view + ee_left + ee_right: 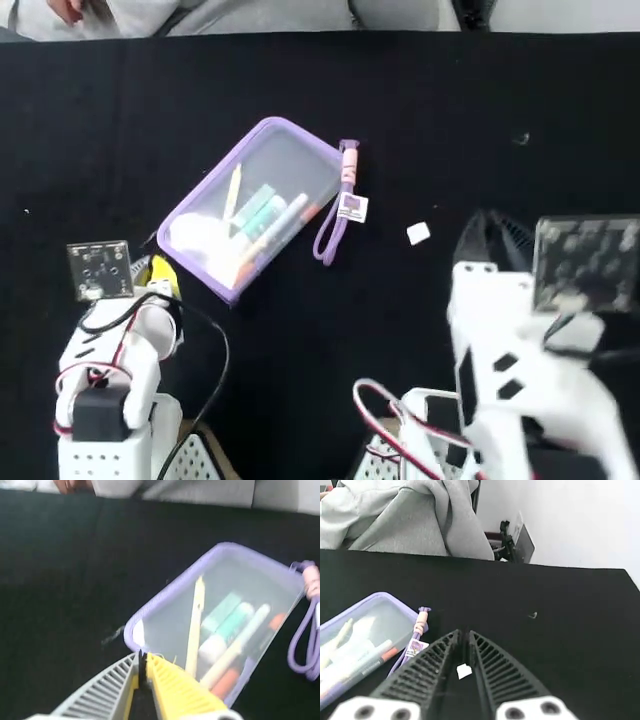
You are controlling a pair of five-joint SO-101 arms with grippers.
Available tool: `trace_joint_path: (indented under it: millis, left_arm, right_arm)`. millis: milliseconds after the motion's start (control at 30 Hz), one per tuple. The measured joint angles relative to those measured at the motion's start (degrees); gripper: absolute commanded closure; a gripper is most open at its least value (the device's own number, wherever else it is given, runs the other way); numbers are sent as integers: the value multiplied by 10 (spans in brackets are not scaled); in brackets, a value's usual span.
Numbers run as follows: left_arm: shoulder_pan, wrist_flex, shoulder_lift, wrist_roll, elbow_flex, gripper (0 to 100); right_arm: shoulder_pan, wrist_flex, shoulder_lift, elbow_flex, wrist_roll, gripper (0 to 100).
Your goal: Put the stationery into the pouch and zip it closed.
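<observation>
— Where are the left fingers (145, 662) sitting?
— Pressing shut, empty, at the near corner of the pouch (275, 165); its length is running diagonally away.
— The zip pull (349, 160)?
— Lying at the far end, nearer the right fingers (461, 639), which are also shut and empty.

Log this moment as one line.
pouch: stationery inside | left pincer: shut, at pouch corner | right pincer: shut, near white scrap

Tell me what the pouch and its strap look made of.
Pouch: clear, slightly frosted soft plastic by the look, since the pens show through; purple edging seems fabric. Strap: purple cord, smooth and limp; woven or rubbery, I cannot tell.
</observation>
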Motion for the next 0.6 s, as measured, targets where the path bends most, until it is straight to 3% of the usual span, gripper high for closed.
trace_joint_path:
  millis: [167,433,600]
  left_arm:
    - [0,49,-1,1,26,970]
    - [-1,117,-2,1,41,970]
    - [-1,120,-2,1,116,970]
  right_arm:
    - [0,-37,-139,186,47,977]
    - [-2,-41,-200,277,86,976]
    - [-66,-44,-220,359,117,973]
